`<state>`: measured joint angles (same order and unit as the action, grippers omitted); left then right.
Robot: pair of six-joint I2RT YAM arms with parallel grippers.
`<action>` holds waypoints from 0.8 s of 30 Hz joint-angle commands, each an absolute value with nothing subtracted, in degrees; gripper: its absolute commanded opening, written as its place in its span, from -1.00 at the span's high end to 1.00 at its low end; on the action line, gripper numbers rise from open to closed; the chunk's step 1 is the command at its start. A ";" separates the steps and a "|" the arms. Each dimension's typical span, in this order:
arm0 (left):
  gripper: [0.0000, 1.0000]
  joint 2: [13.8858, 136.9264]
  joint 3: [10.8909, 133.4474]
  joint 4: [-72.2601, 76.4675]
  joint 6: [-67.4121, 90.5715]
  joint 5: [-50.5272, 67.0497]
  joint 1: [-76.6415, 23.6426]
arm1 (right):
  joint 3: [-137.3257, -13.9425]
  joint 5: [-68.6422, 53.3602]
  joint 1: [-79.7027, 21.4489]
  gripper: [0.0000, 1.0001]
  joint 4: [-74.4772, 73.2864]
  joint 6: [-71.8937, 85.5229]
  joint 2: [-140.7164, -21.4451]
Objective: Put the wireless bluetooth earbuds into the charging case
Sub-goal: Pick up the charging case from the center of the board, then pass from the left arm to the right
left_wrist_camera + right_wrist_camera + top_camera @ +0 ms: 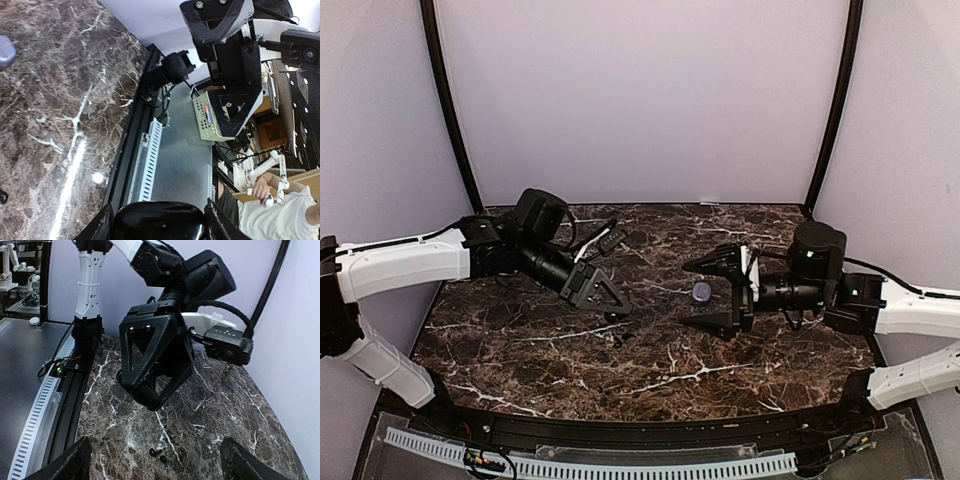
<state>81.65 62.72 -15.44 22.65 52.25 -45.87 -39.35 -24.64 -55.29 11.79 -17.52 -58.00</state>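
Dark marble tabletop (520, 340) was seen under both arms. One pale purple rounded case was laid on it, well below the fingers of the right pincer (686, 294), which were spread wide. A black rounded case (145, 392) was held in the left pincer (615, 300). Two tiny dark buds (161, 455) were laid near it.

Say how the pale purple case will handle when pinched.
Rounded, the pale purple case likely rolls or squirts from a pinch. Dwarfed by the right gripper, it is probably light. The glossy marble table may let it skid.
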 commanded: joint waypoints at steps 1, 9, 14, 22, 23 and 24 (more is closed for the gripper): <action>0.21 83.01 65.08 -16.37 21.37 59.73 -49.16 | -42.19 -20.67 -61.45 -0.68 5.04 -24.84 -58.35; 0.24 86.85 68.01 -14.58 22.49 61.70 -54.11 | -46.84 -19.22 -68.22 -0.53 0.39 -28.50 -63.13; 0.25 89.00 69.66 -14.64 22.34 62.07 -55.65 | -47.84 -16.07 -70.74 -0.34 -1.91 -30.41 -65.88; 0.27 90.61 71.40 -15.79 21.96 62.24 -56.45 | -48.80 -13.05 -72.76 -0.12 -3.54 -32.12 -67.70; 0.27 90.70 71.51 -15.90 21.90 62.19 -56.56 | -48.97 -12.87 -72.93 -0.11 -3.57 -32.22 -67.82; 0.27 90.90 71.53 -15.86 21.89 62.44 -56.63 | -49.14 -12.76 -72.94 -0.09 -3.64 -32.27 -68.00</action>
